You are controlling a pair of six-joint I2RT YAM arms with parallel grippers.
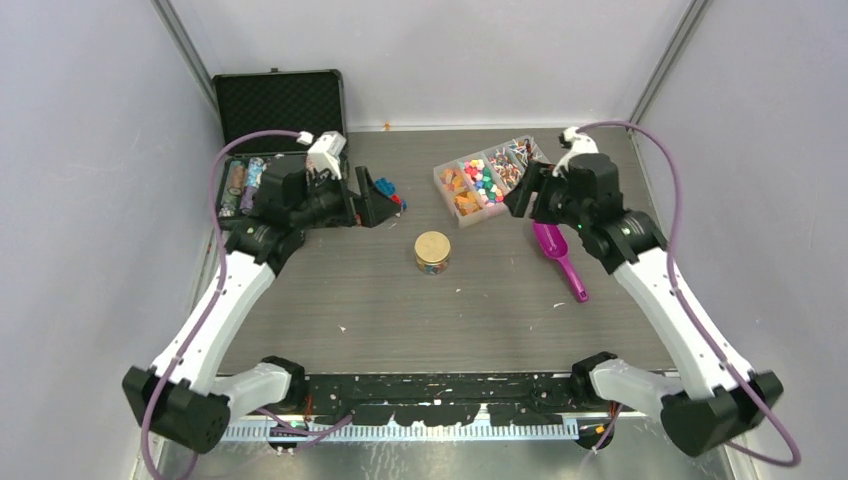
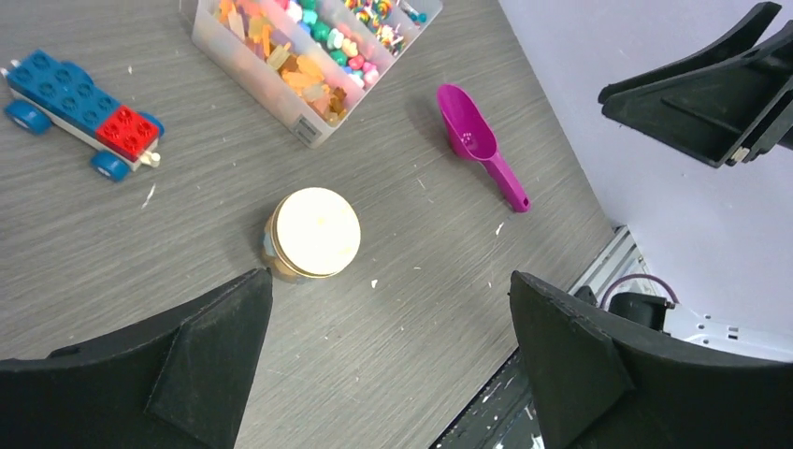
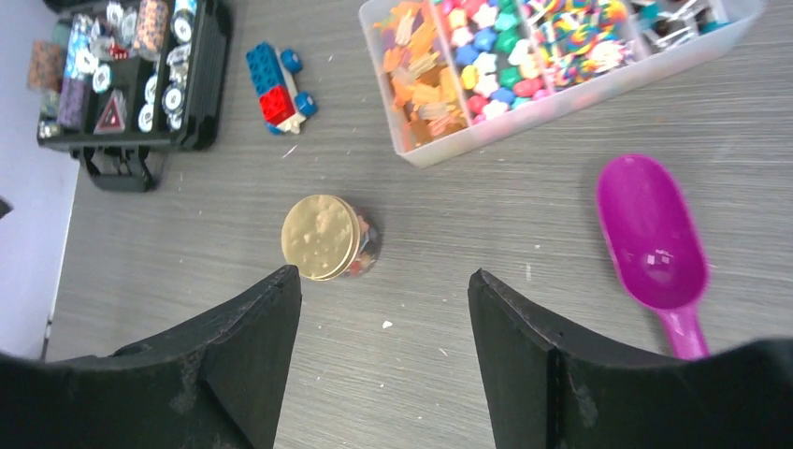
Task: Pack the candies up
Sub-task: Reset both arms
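The lidded jar [image 3: 323, 238] mid-table holds candies [image 3: 365, 251] (scoop [image 3: 655, 238] aside); my left gripper [image 2: 385, 281] and right gripper [image 3: 383, 276] gape empty, packing seemingly done

A grey wood-grain table [image 1: 400, 320] spreads beneath the left pincer [image 1: 375, 205] and right pincer [image 1: 522, 198], flecked with pale specks. Plain pale-grey walls [image 1: 450, 50] (evenly lit) rise beyond and to the outer side of each.

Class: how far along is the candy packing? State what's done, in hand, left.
Done: the jar looks filled, lid on; the scoop lies aside. In hand: nothing; left gripper and right gripper are open. Left: perhaps nothing, though many candies sit in the tray.
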